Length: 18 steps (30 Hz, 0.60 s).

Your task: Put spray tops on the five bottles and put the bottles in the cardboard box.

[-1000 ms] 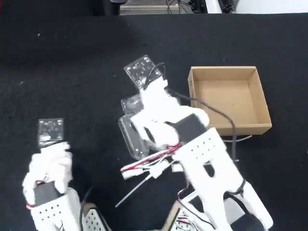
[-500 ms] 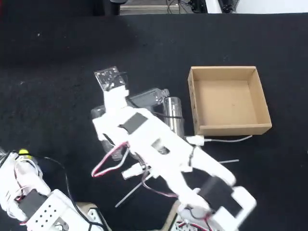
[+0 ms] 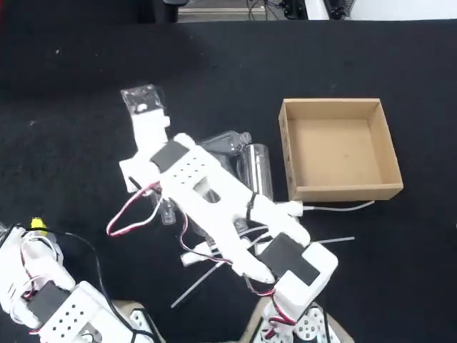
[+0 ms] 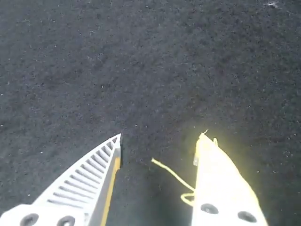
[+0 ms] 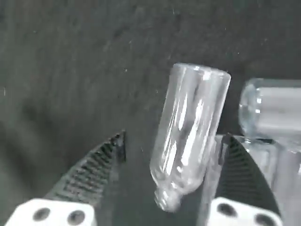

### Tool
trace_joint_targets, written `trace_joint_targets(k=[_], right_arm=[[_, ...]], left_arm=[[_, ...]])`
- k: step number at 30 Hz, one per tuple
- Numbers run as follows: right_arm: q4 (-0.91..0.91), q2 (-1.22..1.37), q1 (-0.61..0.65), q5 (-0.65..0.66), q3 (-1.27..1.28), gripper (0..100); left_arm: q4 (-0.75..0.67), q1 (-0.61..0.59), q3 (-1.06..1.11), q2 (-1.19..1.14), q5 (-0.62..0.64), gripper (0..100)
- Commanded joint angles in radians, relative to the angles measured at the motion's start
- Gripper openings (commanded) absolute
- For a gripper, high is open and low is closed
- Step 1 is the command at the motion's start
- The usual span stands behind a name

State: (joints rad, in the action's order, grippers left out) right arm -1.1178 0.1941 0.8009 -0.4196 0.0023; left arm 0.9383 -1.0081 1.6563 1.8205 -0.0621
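**Right wrist view: bottle lies between my open jaws**

My right pincer (image 5: 173, 138) is spread open over the table (image 5: 56, 56). A clear bottle (image 5: 193, 117) lies between the jaws, long axis along them, neck toward my wrist. My left pincer (image 4: 160, 135), also open, is well apart. No label is readable. The cardboard box (image 3: 332, 103) is empty.

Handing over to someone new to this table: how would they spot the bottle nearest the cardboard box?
Find the open cardboard box on the right side of the black mat. The nearest bottle lies just off its left wall. It runs lengthwise along that wall, while the neighbouring bottle lies slanted, its bare neck pointing toward the box.
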Motion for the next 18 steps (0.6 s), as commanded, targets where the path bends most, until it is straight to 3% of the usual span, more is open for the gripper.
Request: trace_joint_targets(k=[1,4,9,12,15,18], right_arm=[[-0.247,-0.015,-0.002,0.187,-0.216,27.3],[-0.376,-0.005,-0.041,0.434,-0.303,27.3],[-0.439,-0.005,-0.147,1.056,-0.291,27.3],[-0.436,-0.008,-0.170,1.343,-0.228,27.3],[-0.436,-0.001,-0.167,1.531,-0.170,27.3],[-0.397,-0.001,-0.140,1.625,-0.114,27.3]], left_arm=[[-0.012,-0.010,-0.016,0.006,0.009,24],[-0.011,-0.010,-0.016,0.006,0.008,24],[-0.011,-0.010,-0.016,0.006,0.008,24],[-0.011,-0.010,-0.016,0.006,0.008,24],[-0.011,-0.010,-0.016,0.006,0.008,24],[-0.011,-0.010,-0.016,0.006,0.008,24]])
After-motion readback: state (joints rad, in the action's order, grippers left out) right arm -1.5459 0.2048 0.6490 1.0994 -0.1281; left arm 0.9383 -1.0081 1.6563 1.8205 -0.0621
